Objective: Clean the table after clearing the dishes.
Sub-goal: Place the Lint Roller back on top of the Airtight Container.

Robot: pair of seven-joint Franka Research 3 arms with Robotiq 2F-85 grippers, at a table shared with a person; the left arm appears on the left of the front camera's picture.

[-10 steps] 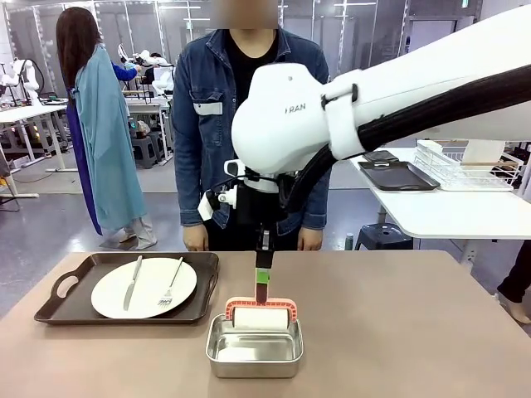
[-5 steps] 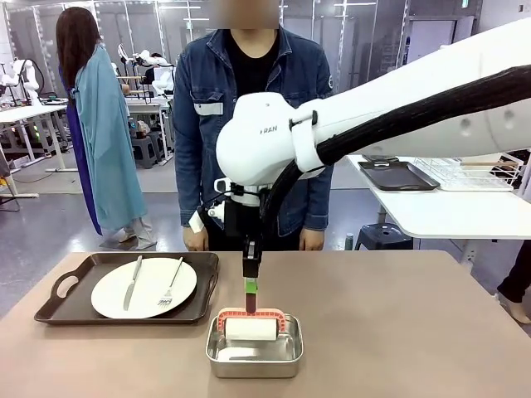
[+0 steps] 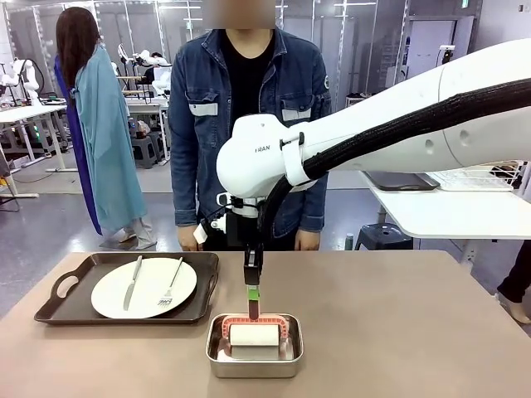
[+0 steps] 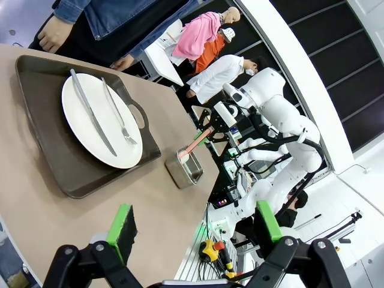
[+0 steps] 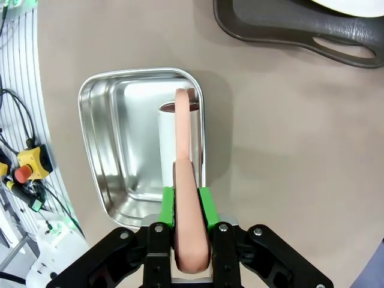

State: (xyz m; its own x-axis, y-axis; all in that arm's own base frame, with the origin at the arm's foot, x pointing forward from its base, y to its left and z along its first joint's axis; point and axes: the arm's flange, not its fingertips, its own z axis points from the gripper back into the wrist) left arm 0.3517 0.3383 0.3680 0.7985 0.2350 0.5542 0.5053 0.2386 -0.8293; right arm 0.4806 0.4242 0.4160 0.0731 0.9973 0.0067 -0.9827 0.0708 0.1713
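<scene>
The right gripper (image 3: pixel 252 292) clamps the lint roller's pink handle (image 5: pixel 183 156), roller inside the steel pan (image 3: pixel 217 358). Left of the pan a plate (image 3: pixel 151 288) rests on its tray (image 3: pixel 62 312) on the table (image 3: pixel 398 332); the left gripper (image 4: pixel 195 223) gapes apart. A skewed lift could catch the rim and drag the pan

Small rectangular steel pan (image 3: pixel 253 367), rounded corners, front and centre. White roller (image 3: pixel 253 336) lying inside against the far wall, pink frame arched over the roll, pink handle rising straight up out of the pan. Just behind: person in denim jacket (image 3: pixel 249 108) over a black top, standing, arms down. Further back on the left: second person in long teal coat (image 3: pixel 104 141), long dark hair. Right background: white tabletop (image 3: pixel 448 214) carrying a white wire rack (image 3: pixel 477 177) and a dark tray (image 3: pixel 398 181), dark stool (image 3: pixel 383 236) beneath. Yellow box with red stop button (image 5: pixel 23 165) among cables on the near side.
</scene>
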